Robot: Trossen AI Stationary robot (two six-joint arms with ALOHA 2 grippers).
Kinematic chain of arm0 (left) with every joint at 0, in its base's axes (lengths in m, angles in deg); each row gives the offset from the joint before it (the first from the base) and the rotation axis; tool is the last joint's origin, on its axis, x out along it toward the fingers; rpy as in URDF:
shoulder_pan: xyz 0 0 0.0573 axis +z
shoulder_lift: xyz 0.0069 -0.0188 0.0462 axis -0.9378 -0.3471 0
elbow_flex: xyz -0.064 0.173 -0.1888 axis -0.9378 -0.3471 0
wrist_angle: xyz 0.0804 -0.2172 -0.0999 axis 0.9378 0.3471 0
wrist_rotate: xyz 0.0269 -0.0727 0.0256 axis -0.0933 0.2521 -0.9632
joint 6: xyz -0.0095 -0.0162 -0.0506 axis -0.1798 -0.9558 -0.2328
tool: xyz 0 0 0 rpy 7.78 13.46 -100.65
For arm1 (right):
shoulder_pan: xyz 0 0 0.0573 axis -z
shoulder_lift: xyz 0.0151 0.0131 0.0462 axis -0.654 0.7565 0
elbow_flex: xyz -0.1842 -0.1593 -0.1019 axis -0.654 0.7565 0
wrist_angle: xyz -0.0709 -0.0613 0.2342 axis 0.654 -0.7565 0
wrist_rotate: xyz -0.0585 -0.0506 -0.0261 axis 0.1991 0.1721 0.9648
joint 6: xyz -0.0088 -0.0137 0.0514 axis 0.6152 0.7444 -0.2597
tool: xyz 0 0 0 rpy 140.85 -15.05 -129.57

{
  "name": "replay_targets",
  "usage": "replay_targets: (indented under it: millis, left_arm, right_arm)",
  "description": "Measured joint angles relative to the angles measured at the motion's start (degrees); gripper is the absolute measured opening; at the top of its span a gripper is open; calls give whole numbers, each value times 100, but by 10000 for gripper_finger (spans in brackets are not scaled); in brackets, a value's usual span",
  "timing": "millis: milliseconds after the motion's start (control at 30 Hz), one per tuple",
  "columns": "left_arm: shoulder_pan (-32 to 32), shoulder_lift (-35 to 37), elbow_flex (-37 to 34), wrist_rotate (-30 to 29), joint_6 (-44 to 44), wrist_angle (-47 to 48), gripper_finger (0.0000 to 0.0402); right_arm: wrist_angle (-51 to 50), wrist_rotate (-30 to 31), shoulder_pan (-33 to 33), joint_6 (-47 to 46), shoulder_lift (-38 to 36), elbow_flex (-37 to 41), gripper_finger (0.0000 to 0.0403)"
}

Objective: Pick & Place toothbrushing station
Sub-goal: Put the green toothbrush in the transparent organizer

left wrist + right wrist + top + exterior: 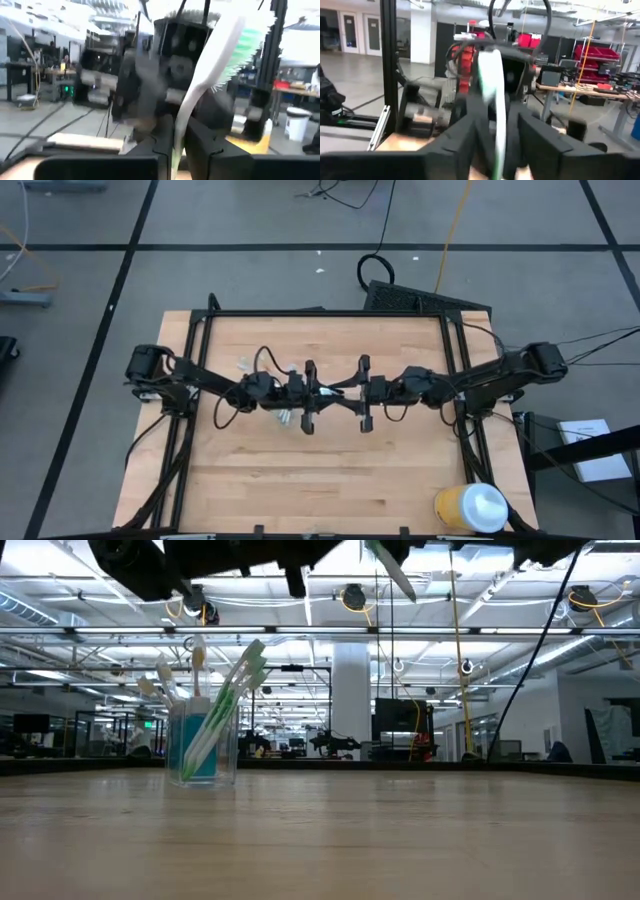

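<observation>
A small clear plastic cup point(203, 745) stands upright on the wooden table, with several green and white toothbrushes leaning in it. In the high view it shows point(286, 418) under my left arm. My two grippers meet tip to tip high above the table's middle. My left gripper point(325, 392) is shut on one white toothbrush with green bristles point(220, 60). My right gripper point(348, 392) is open, and its fingers stand on either side of the same brush point(495, 100). The brush also shows tilted at the low view's top point(392, 572). My left gripper pinches the toothbrush's white handle point(178, 131) between its two fingers, coming level from the table's left. The brush reaches out past the fingertips toward my right gripper, handle end point(245, 42) foremost. It is lifted clear of the table and tilted.
A big yellow container with a white lid point(471, 508) stands at the table's near right corner. The pale head of a toothbrush in the cup shows near my left arm. Black frame rails point(330, 313) run along the table's far, left and right sides.
</observation>
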Motion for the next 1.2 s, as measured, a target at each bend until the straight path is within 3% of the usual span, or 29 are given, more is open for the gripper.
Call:
replay_targets:
  millis: [133, 300, 467, 700, 800, 1000, 1200]
  left_arm:
    - [-18, 353, 3, 17, 32, 513, 32]
    - [-115, 1038, 1, -80, 187, 1672, 22]
    - [-517, 1975, 3, -1159, 379, 3591, 22]
    - [-1191, 2913, -13, -2377, -218, 5669, 22]
    - [-1404, 3057, -261, -3018, -611, 5820, 22]
    - [-1581, 3072, -923, -3696, -1537, 5753, 22]
    - [-1727, 3074, -1170, -3981, -2102, 5734, 22]
  right_arm:
    - [-761, 25, -93, -190, -453, 2, 189]
    - [-1906, 23, -134, -626, -1097, 2, 226]
    - [-2780, 33, -134, -1051, -1520, 76, 228]
    - [-2251, 300, -138, -1136, -1714, 671, 216]
    - [-1810, 471, -138, -1054, -1715, 846, 216]
    - [-1616, 466, -138, -1036, -1715, 914, 214]
    - [-1609, 464, -138, -1042, -1715, 914, 211]
